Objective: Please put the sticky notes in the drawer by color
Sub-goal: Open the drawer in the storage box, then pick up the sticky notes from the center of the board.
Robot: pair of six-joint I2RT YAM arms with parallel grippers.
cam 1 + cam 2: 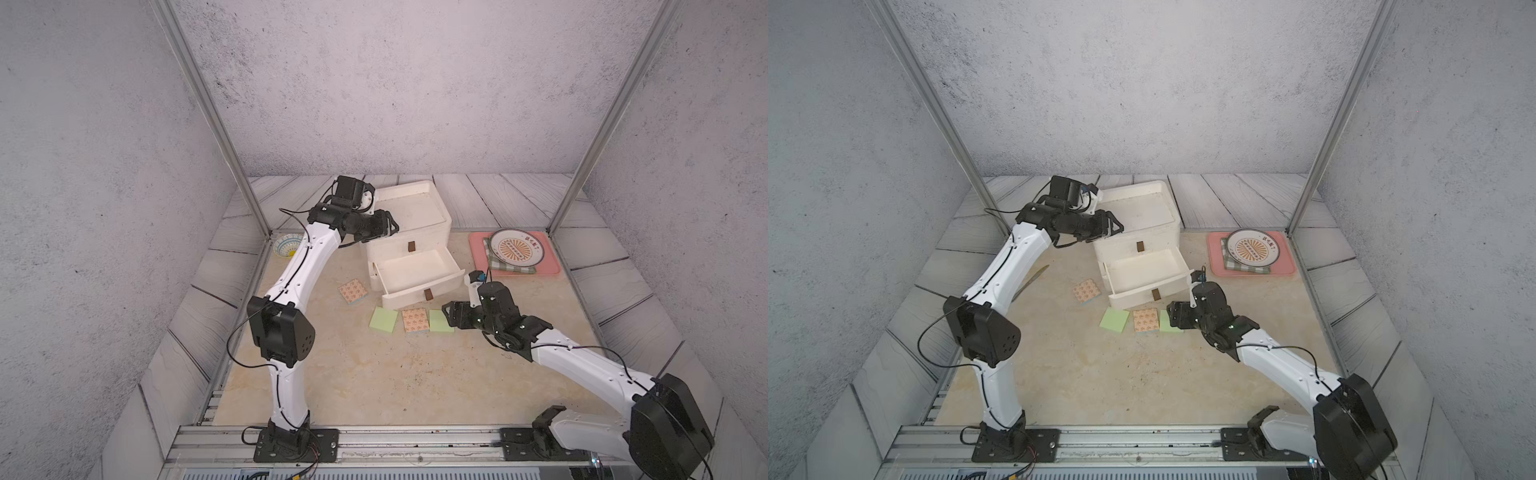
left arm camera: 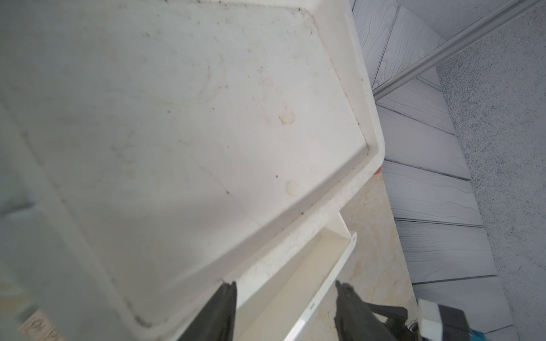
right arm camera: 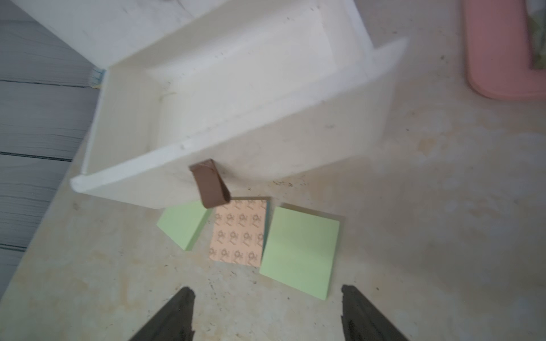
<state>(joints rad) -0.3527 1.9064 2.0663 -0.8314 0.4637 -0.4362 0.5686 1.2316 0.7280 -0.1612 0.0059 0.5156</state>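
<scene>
Well, my right claw (image 3: 267, 290) hangs wide and empty by the right-hand green pad (image 3: 300, 251), lying just near-side of the open drawer (image 3: 141, 174). It looks light, thin and stiff enough, so I'd pinch opposite edges low.

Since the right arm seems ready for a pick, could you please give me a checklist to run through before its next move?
1. The open drawer is pulled out and empty: ok.
2. The right tool is open, holding nothing: ok.
3. The nearest light green pad lies flat on the table, ahead of the right tool: ok.
4. That pad is free of the orange-patterned pad beside it: cannot tell; their edges meet.
5. The left tool is up by the chest top, out of the drawer's way: ok.
</scene>
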